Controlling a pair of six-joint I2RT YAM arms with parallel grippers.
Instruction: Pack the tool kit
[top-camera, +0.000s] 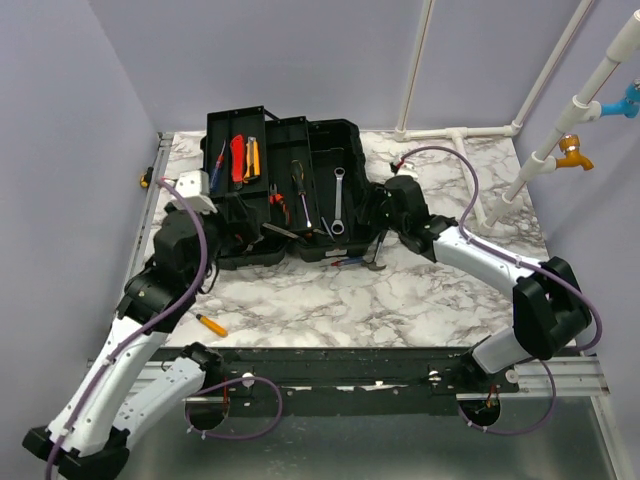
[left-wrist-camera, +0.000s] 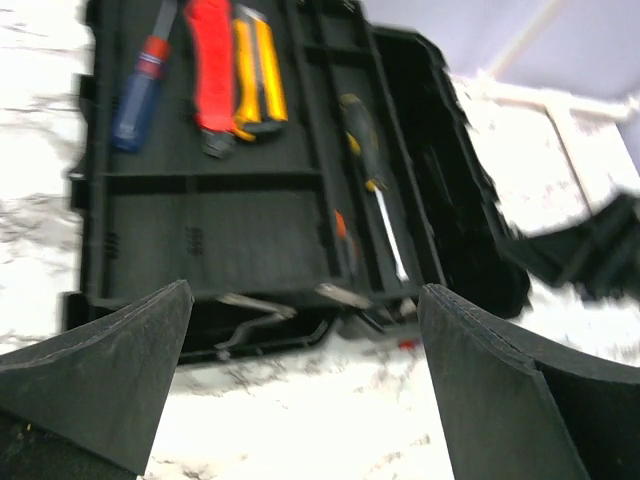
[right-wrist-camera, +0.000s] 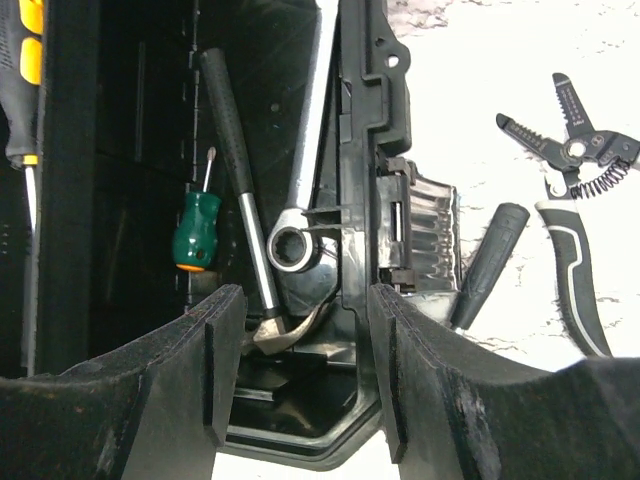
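- Hovering at the lower-right edge of the toolbox (top-camera: 325, 130) in the overhead view, the right hand (right-wrist-camera: 305, 305) was partly open and held nothing. In its wrist view the box's side wall showed between its fingers.
- At centre left of the overhead view, the left hand (left-wrist-camera: 305, 390) was spread wide and also empty. It faced the box's tray from just short of the near edge.
- At upper centre of the overhead view the toolbox lay open on the marble tabletop (top-camera: 400, 300). Its deep well held a hammer (right-wrist-camera: 238, 180), a wrench (right-wrist-camera: 305, 190) and a green screwdriver (right-wrist-camera: 195, 230).
- At the right of the right wrist view, a wire stripper (right-wrist-camera: 560, 225) and a dark-handled tool (right-wrist-camera: 488, 262) lay loose on the tabletop, just outside the box wall.
- Both tools lay to the right of the hand, with their long axes running roughly up the frame and the stripper's handles toward the lower edge.
- The right arm was clearly the nearer one. Judging from this, a short sideways shift away from the wall would bring its fingers across either tool's narrow width.
- At lower left of the overhead view, an orange screwdriver (top-camera: 211, 325) lay slantwise beside the left arm, just to its right. The left arm was the nearer one for it.
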